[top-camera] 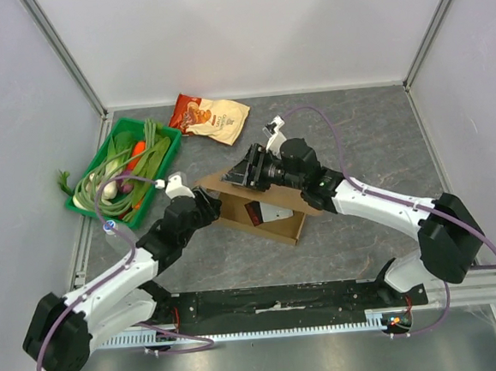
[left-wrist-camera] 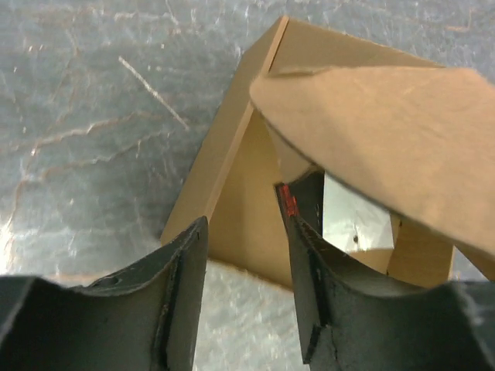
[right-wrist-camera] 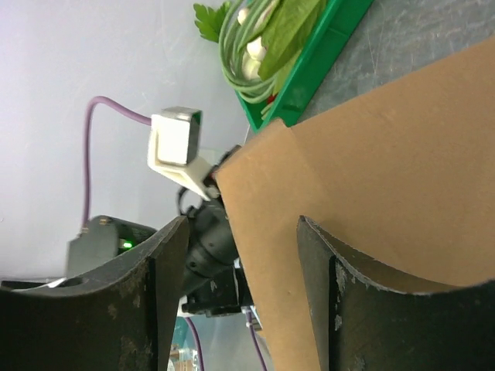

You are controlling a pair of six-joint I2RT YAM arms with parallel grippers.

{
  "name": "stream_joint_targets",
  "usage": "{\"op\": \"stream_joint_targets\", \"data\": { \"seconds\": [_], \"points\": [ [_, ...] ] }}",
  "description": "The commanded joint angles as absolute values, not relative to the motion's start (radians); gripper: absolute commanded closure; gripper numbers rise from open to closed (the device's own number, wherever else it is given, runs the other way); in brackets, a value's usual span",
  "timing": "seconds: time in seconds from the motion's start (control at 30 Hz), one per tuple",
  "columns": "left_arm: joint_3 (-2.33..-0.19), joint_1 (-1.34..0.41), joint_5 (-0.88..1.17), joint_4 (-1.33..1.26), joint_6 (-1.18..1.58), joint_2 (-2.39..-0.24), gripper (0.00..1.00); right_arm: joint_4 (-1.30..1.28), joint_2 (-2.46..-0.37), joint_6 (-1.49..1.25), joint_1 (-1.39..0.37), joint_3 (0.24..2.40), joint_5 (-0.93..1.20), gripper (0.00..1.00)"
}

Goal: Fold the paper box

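The paper box [top-camera: 272, 222] is a brown cardboard box in the middle of the table, its lid flap [top-camera: 261, 193] raised and slanting over the opening. My left gripper [top-camera: 212, 204] is at the box's left end. In the left wrist view it [left-wrist-camera: 244, 224] is open, with the box's wall [left-wrist-camera: 240, 185] and bare table showing in the gap, and the flap [left-wrist-camera: 387, 131] hangs above. My right gripper [top-camera: 240, 176] is at the flap's upper edge. In the right wrist view it [right-wrist-camera: 242, 224] is open in front of the flap [right-wrist-camera: 371, 178], with a gap on one side.
A green tray [top-camera: 167, 162] of vegetables stands at the back left and shows in the right wrist view as the green tray [right-wrist-camera: 309, 77]. A cream-and-red snack bag [top-camera: 210, 117] lies behind the box. A white and dark item [top-camera: 263, 212] lies inside the box. Enclosure walls surround the table.
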State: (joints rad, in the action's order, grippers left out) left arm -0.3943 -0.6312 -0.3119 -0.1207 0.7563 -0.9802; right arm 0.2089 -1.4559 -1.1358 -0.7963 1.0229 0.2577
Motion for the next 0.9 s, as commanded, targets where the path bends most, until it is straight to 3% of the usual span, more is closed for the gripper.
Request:
{"op": "stream_joint_targets", "data": {
  "seconds": [0.0, 0.23, 0.43, 0.67, 0.87],
  "points": [
    [-0.482, -0.635, -0.214, 0.257, 0.842, -0.827, 0.47, 0.380, -1.453, -1.177, -0.796, 0.973, 0.310, 0.35],
    [-0.547, -0.635, -0.042, 0.628, 0.885, -0.435, 0.47, 0.460, -1.473, -1.189, -0.790, 0.864, 0.324, 0.34],
    [-0.656, -0.635, 0.172, 0.601, 0.740, -0.293, 0.47, 0.520, -1.509, -1.178, -0.790, 0.793, 0.350, 0.35],
    [-0.860, -0.634, 0.129, 0.490, 0.640, -0.745, 0.51, 0.511, -1.491, -1.088, -0.790, 0.707, 0.371, 0.36],
    [-0.813, -0.606, 0.210, 0.224, 0.650, -1.089, 0.57, 0.363, -1.404, -0.968, -0.790, 0.695, 0.357, 0.36]
  ]
}}
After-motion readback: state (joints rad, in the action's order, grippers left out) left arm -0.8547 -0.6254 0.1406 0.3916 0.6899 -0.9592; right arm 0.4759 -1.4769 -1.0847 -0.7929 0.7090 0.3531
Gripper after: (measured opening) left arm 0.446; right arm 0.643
